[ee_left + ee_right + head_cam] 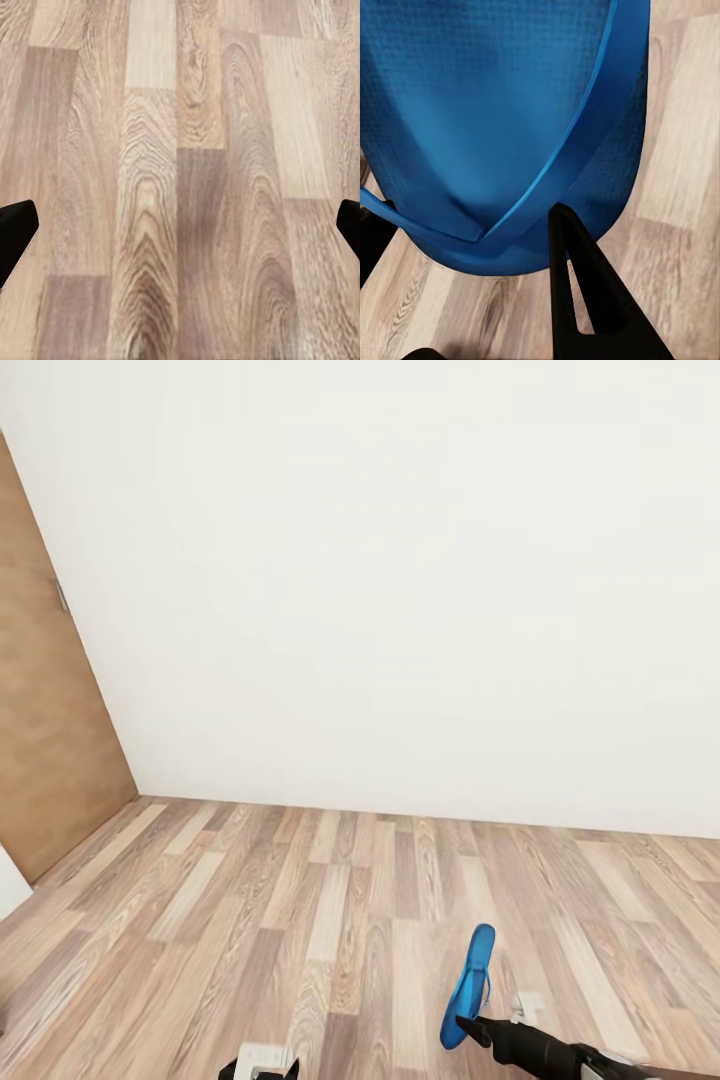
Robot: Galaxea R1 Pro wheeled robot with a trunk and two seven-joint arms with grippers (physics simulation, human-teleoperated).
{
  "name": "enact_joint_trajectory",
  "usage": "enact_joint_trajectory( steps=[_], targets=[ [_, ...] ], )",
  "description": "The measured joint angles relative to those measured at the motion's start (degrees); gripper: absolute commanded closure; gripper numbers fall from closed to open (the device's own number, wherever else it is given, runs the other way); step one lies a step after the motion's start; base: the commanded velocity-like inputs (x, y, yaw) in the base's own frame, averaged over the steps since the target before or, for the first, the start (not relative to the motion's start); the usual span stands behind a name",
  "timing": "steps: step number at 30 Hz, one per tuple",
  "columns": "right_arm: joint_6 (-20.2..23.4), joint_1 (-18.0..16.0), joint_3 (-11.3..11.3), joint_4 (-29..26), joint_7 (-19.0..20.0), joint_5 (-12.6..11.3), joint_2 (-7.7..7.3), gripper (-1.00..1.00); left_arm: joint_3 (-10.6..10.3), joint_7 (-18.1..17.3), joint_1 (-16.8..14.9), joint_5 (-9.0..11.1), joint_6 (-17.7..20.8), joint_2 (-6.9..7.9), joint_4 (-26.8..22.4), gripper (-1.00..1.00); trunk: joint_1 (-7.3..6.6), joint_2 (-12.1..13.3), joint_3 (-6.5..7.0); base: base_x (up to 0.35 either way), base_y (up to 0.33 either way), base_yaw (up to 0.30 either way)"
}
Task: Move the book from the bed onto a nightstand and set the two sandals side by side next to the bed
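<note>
1. Right gripper [478, 1028] sits low in the head view, its dark fingers [585, 292] clamped on one end of a blue sandal [468, 988].
2. Its long axis points away from the hand, toward the white wall [400, 580].
3. Left gripper [180, 232] looks down on bare plank floor [180, 150], tips spread wide, holding nothing.
4. No bed in sight; the right arm is the one to set the sandal down.

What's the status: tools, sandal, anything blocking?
Right tool shut on one blue sandal, carried above the wood floor. Left tool open, nothing between its fingers. White wall ahead, tan door to the left; path clear.
</note>
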Motion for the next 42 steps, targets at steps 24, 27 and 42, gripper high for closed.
enact_joint_trajectory(
  steps=[24,27,42],
  targets=[
    [0.0,0.01,0.0,0.0,0.0,0.0,0.0,1.0,0.0,0.0,0.0,0.0,0.0,0.0,0.0,-1.0,0.0,0.0,0.0,0.261,0.0,0.0],
    [0.0,-0.03,-0.04,0.0,0.0,-0.01,-0.02,1.0,0.0,0.0,0.0,0.0,0.0,0.0,0.0,-1.0,0.0,0.0,0.0,0.236,0.0,0.0],
    [-0.01,-0.02,-0.08,-0.01,0.09,-0.11,-0.02,1.0,0.0,0.0,0.0,0.0,0.0,-0.51,0.0,-1.0,0.03,0.0,0.0,0.021,0.0,0.011]
  ],
)
